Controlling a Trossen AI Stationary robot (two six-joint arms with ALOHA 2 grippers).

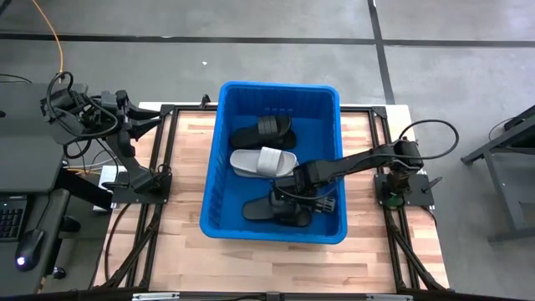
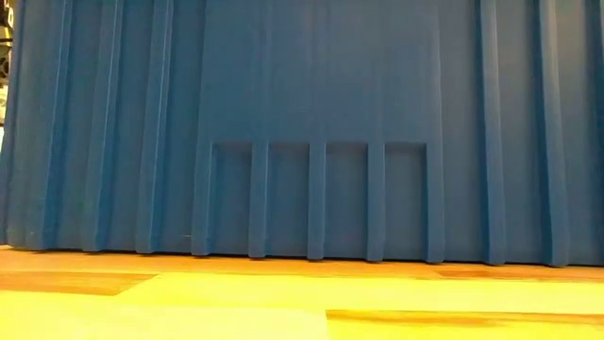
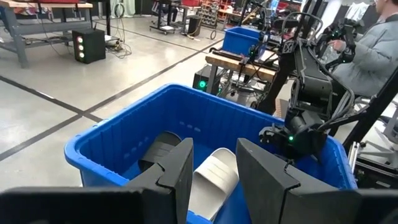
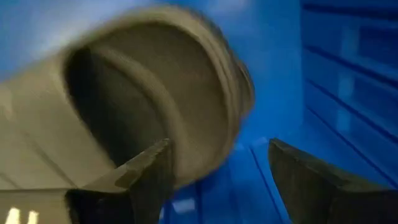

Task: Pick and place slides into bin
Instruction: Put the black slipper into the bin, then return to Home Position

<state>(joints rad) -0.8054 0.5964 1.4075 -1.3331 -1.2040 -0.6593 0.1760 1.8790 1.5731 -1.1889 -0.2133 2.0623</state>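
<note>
The blue bin (image 1: pixel 280 85) stands mid-table and fills the low view (image 2: pixel 311 94). Three slides lie on its floor: a black slide (image 1: pixel 263 130) at the far end, a light grey slide (image 1: pixel 261 160) in the middle, and a black slide (image 1: pixel 280 211) at the near end. My right gripper (image 1: pixel 282 186) is open inside the bin, over the near black slide. In the right wrist view the near black slide shows large just beyond my right gripper (image 4: pixel 217 146). My left gripper (image 1: pixel 155 117) is open and empty beyond the bin's left wall, and also shows in its wrist view (image 3: pixel 214 149). My right gripper is open, with one fingertip (image 4: pixel 152 165) at the near black slide's end. I cannot tell whether it touches the slide. The slide lies on the bin floor.
The bin's walls (image 4: pixel 348 74) stand close around my right gripper. The left wrist view shows the bin (image 3: pixel 112 140), my right arm (image 3: pixel 298 134) reaching in, a person's sleeve (image 3: pixel 373 50) and workshop benches beyond. Bare wooden table (image 1: pixel 184 242) lies on the bin's left, right and near sides.
</note>
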